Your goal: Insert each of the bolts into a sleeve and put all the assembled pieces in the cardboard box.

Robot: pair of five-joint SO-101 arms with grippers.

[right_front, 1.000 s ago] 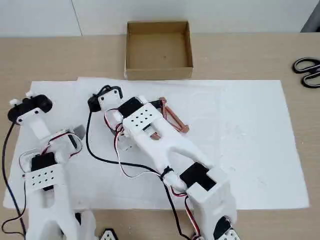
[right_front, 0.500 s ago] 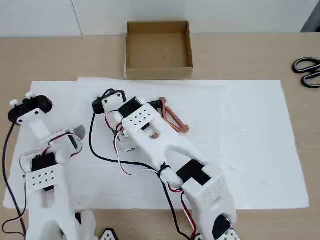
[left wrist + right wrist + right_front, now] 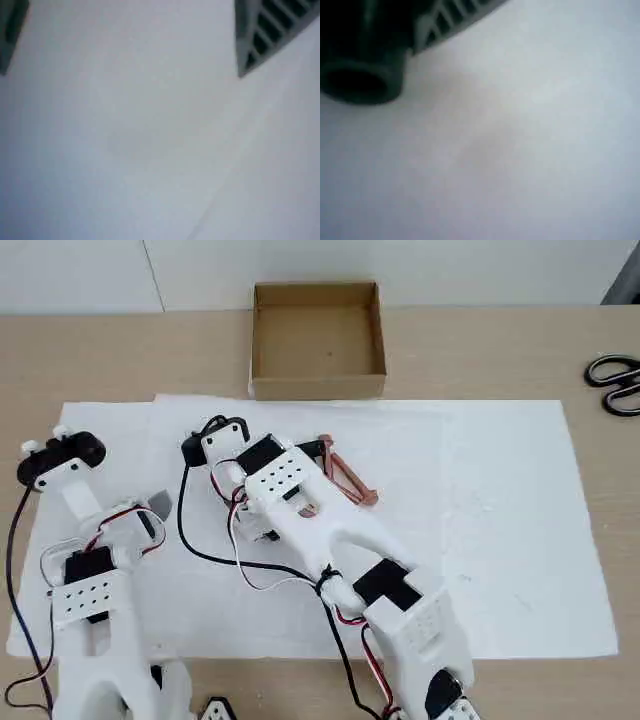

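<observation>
changed: over the last second the right arm's elbow end swung a little, and the holed plate near its base now faces up. The right claw (image 3: 360, 490) barely shifted and sits in the same spot on the arms' side of the cardboard box (image 3: 316, 388). The left arm pretty much didn't budge.

what it means: my guess is it's settling its pose, not carrying anything boxward. Nothing looks assembled yet.

right claw: honestly can't tell if it's apart or together. Its wrist view has a dark tube (image 3: 362, 82) with an open end right up close over the paper. Could be a sleeve, but I can't tell whether it's being held.

left claw (image 3: 122, 70): apart with nothing between, low over the paper. It's farther from the box than the right one and off to the robot's left.

box: upright with the top open, and I can't make out anything inside.

bolts: can't pick any out.

around: a white paper sheet (image 3: 500, 520) runs right up to the box's near wall. Scissors (image 3: 613, 382) lie well off to the box's right on the bare table (image 3: 120, 350).

in the way: the stretch from right claw to box looks open. A black cable (image 3: 200, 552) loops on the paper between the arms and could snag.
</observation>
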